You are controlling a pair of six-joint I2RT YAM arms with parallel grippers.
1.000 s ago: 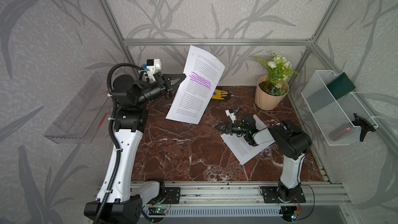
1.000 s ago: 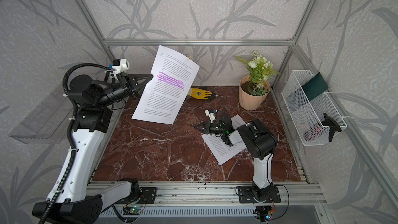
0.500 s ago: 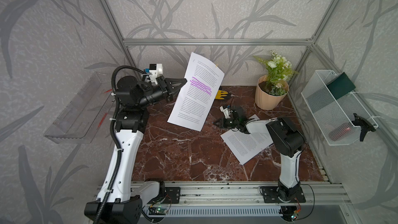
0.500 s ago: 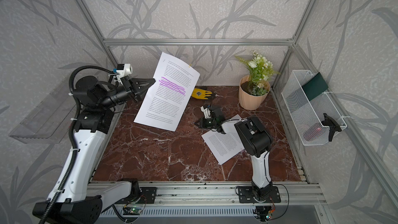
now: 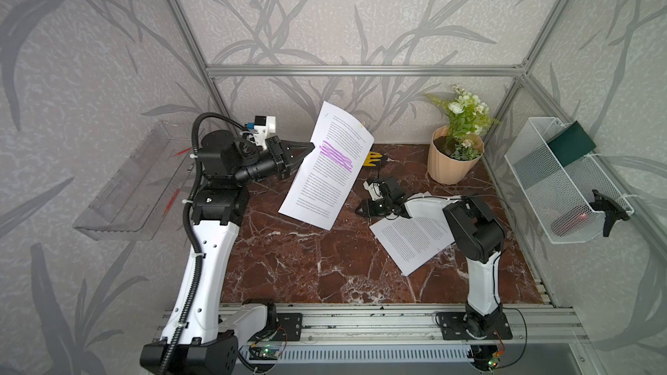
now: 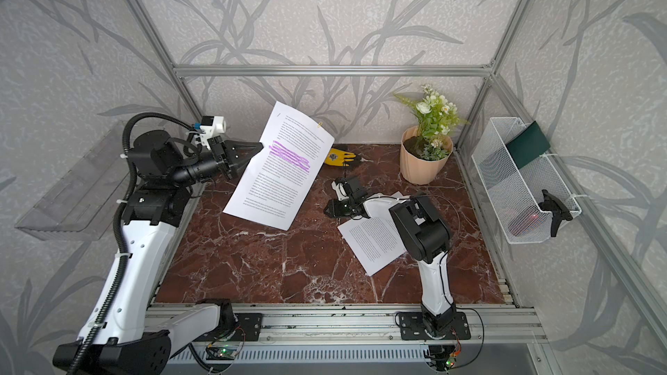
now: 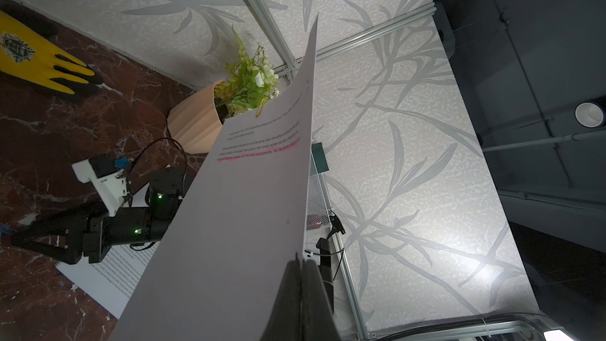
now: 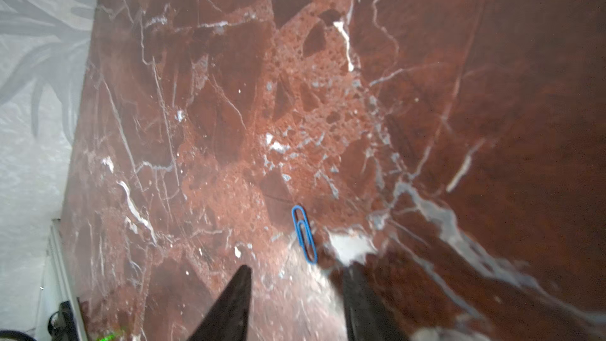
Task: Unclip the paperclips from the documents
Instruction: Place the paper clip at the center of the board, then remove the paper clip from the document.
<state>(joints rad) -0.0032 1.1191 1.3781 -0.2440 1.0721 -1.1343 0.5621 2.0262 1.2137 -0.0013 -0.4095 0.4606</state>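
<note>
My left gripper is shut on the left edge of the purple-highlighted document, holding it up in the air at the back of the table. A gold paperclip sits on its top edge, also seen in the left wrist view. My right gripper is open just above the marble. A blue paperclip lies loose on the marble just beyond its fingertips. In both top views the right gripper hovers low beside the unmarked document, which lies flat on the table.
A yellow glove lies at the back behind the held document. A potted plant stands at the back right. A white wire basket hangs on the right wall and a clear tray on the left wall.
My right gripper has gone from shut to open, and the blue paperclip now lies free on the marble. The left arm has lowered the held document slightly.
</note>
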